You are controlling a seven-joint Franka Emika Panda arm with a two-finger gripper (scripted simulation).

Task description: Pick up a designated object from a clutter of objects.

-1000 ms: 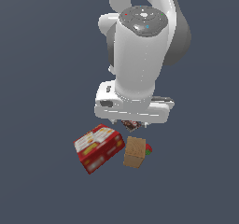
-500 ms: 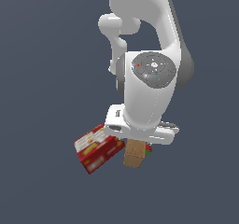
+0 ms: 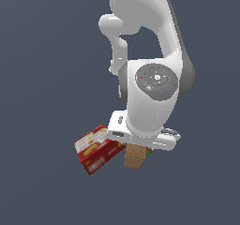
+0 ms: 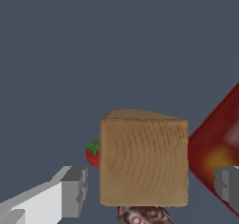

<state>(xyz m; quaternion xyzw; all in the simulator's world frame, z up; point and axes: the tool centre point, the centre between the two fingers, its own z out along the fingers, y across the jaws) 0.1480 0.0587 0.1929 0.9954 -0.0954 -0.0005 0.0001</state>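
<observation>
With the gripper (image 4: 149,190) spread open, one finger on either side of the wooden block (image 4: 144,162) that stands just beside the red box (image 4: 219,157), a good grasp likely means descending squarely, keeping the far finger off the box, then closing evenly.

The wooden block (image 4: 144,161) is standing upright, tan-brown with plain curved grain (no markings showing). The flat red printed box (image 4: 220,157) is lying tilted just beside one side of it, the tiny red strawberry (image 4: 93,154) is peeking out at the other, and the small dark packet (image 4: 142,215) is showing at its base.
</observation>
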